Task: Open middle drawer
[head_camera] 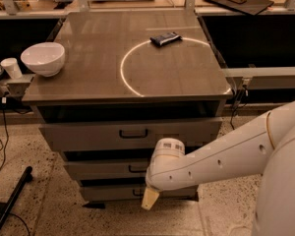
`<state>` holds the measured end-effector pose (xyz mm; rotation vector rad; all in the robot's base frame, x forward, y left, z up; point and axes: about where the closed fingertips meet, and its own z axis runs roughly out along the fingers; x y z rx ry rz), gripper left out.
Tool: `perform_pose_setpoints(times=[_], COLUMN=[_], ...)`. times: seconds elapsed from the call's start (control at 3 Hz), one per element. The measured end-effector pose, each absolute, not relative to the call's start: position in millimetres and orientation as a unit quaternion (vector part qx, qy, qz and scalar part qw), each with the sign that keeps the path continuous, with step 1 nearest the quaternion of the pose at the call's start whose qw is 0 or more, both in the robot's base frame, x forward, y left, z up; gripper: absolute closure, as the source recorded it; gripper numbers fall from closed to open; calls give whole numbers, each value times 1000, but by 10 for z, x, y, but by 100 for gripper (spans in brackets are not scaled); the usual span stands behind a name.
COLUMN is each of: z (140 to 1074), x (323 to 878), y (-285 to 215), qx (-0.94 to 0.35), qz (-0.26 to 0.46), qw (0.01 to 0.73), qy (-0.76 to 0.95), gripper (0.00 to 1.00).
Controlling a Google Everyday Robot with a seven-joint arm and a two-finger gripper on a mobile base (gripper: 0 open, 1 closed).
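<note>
Nearest the camera, the white, rounded robot arm (pixel 226 154) reaches in from the right. Its tan-tipped claw (pixel 150 199) hangs low, at the level of the lowest grey drawer front (pixel 110 193); whether the claw is apart or together I cannot tell. Just above it, left of the wrist, sits the middle drawer (pixel 98 170), a low, wide grey metal front that looks shut or nearly so. Its small black bar handle (pixel 136 169) is half covered by the arm. That handle looks like the only place to take hold: stiff and thin, with little room behind it. I judge the box rigid and fairly heavy, sliding straight on rails, so a level pull should serve. The right half of this drawer is hidden behind the arm. Above it is the taller grey drawer (pixel 88 134) with a larger black handle. On the brown counter (pixel 88 77) rest a white bowl (pixel 43 58) and, farther back, a dark flat packet (pixel 165 39)
</note>
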<state>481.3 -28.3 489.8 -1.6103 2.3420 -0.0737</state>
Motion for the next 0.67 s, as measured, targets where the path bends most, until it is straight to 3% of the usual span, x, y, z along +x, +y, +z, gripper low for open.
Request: perform_pose_setpoints(times=[0.67], z=[4859], x=[4859], y=[-196], qx=[-570], qz=[-25], qw=[149], qy=[808], gripper=[0])
